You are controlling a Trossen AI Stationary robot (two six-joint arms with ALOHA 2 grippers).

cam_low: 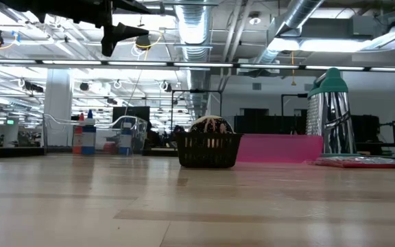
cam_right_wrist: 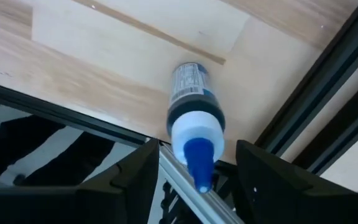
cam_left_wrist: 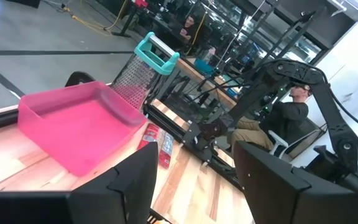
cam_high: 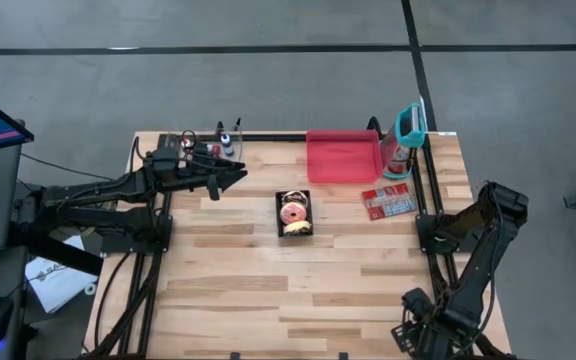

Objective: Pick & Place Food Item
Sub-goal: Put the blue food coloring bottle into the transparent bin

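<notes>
A pale wooden tabletop with a black rail frame stands on a grey floor, and the level view across it looks into a large hall with ceiling pipes and strip lights. Near the middle of the tabletop sits a small black basket holding a pink-iced doughnut and others, of which a dark one shows above the basket's rim in the low view. Behind it, toward the far edge, lies a pink tray. Just beside the tray's right end stands a metal grater with a teal handle, and a red packet lies flat in front of the grater. 3 small bottles stand at the far left corner. The left hand hangs level above the tabletop, left of the basket and well apart from it, its 2 fingers spread with nothing between them. A seated person shows beyond the table's right side. The right arm is folded over the right edge, its hand pointing down with fingers parted and empty, over a bottle with a blue cap beside the rail.
</notes>
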